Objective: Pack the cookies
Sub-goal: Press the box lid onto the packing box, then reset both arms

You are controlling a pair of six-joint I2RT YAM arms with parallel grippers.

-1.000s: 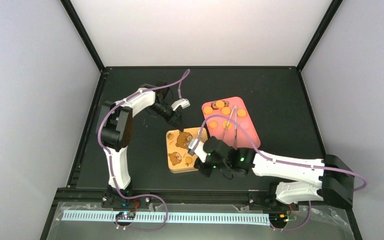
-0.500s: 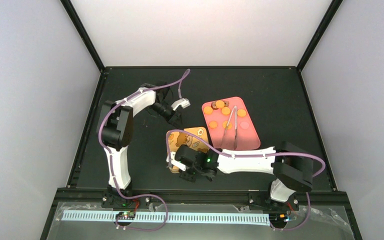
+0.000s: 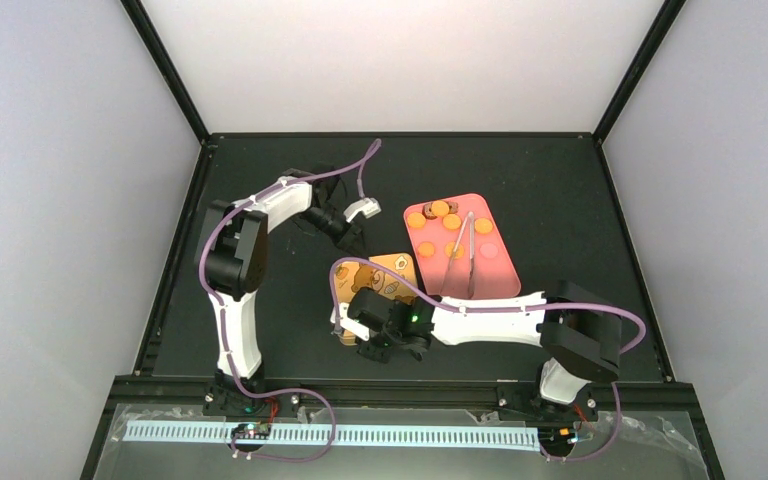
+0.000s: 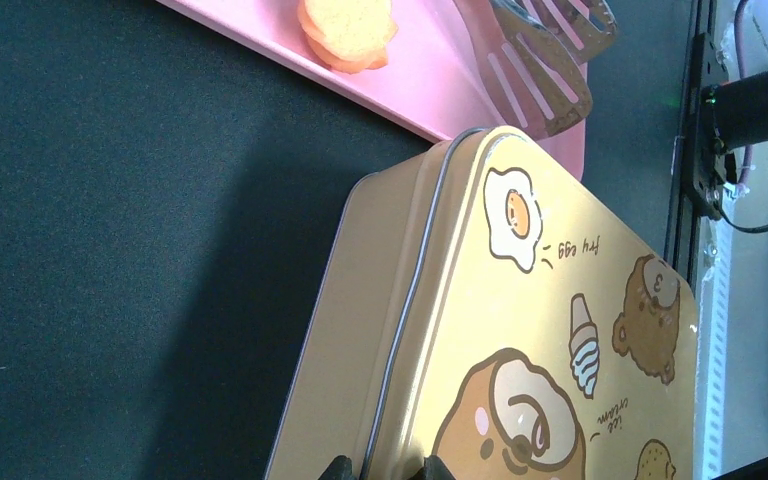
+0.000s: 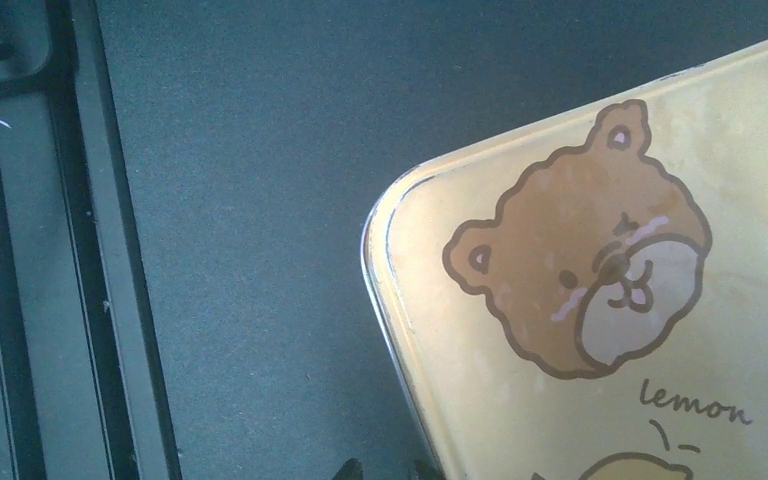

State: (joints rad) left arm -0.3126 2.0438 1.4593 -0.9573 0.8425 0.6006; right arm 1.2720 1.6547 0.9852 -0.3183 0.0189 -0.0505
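Note:
Several orange cookies [image 3: 426, 248], some dark brown ones [image 3: 428, 208] and a pink one [image 3: 488, 250] lie on a pink tray [image 3: 500, 275]. One orange cookie [image 4: 348, 30] shows in the left wrist view. The closed yellow tin [image 3: 392, 272] with bear drawings sits left of the tray. My left gripper [image 3: 353, 240] is at the tin's far left corner, its fingertips [image 4: 340, 468] pinching the lid's rim. My right gripper [image 3: 358, 338] is at the tin's near left corner, nearly closed on nothing, just beside the lid edge [image 5: 400, 300].
Metal tongs [image 3: 462, 250] lie along the tray; their slotted ends [image 4: 550, 50] show in the left wrist view. The table's front metal rail [image 5: 110, 250] runs close to the tin's near left corner. My right forearm lies across the tin's near side.
My right arm has swung left, from the tin's near right side to its near left corner, and now covers much of the tin. The left arm has barely moved.

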